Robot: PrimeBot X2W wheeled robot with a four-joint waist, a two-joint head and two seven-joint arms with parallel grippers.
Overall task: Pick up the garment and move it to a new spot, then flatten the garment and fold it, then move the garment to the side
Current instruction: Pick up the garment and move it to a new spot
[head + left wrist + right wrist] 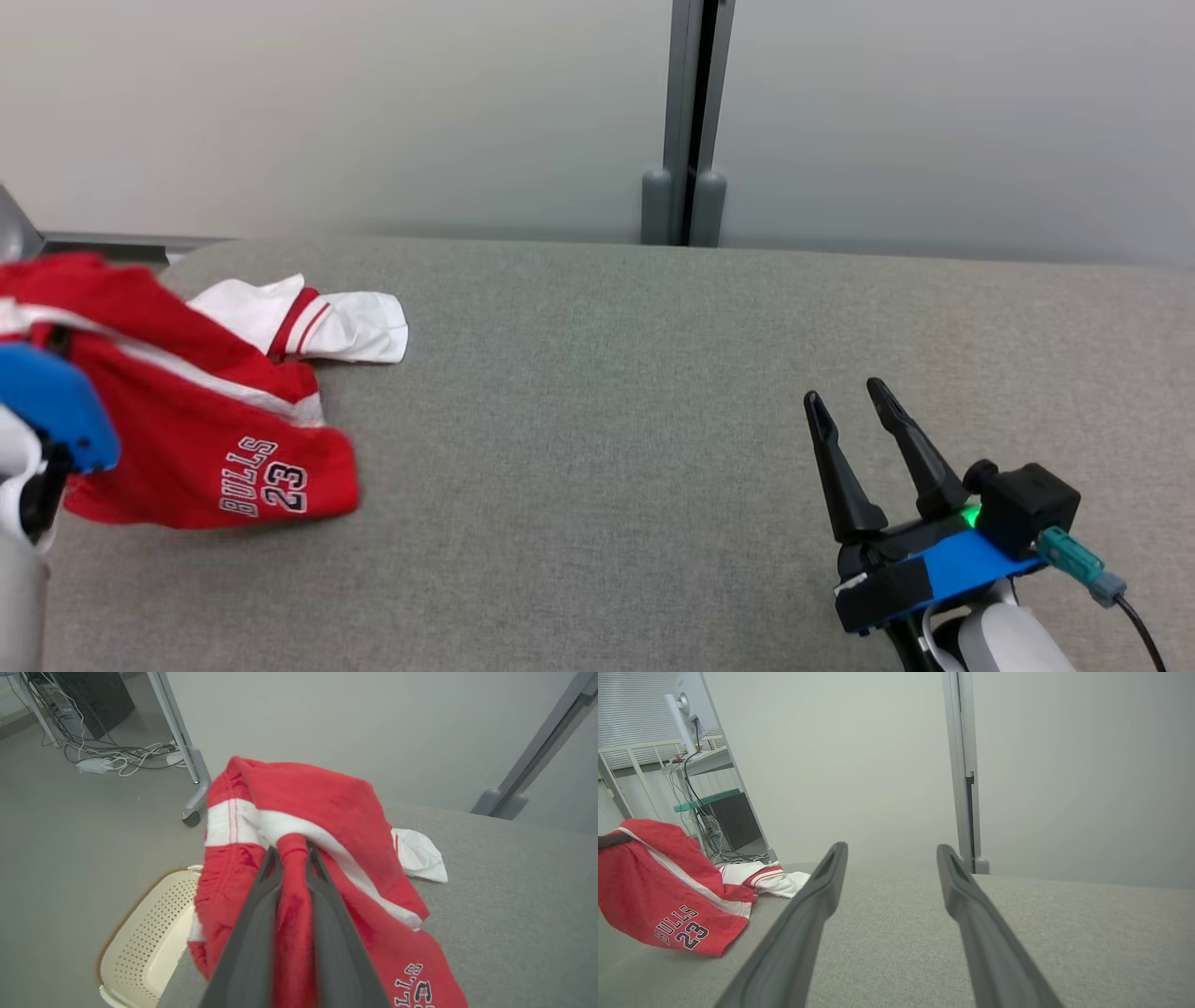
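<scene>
Garment (327, 802) pinched tight in left claw (292, 849); right claw (843, 392) spread wide, empty.

The left gripper (292, 851) sits at about eight o'clock in the head view, blue wrist cover (51, 401) uppermost. Its dark fingers (261, 891) are pinched on a fold of the red-and-white fabric garment (327, 798). The right gripper (845, 397) is at four o'clock, fingers spread wide, pointing toward eleven o'clock.

I see a pale grey panelled wall (373, 112), split by a grey metal post (689, 121), behind the grey fabric tabletop (653, 420). Tangled cables (117, 760) lie on the grey floor (56, 849) by a castered desk leg (180, 742).
</scene>
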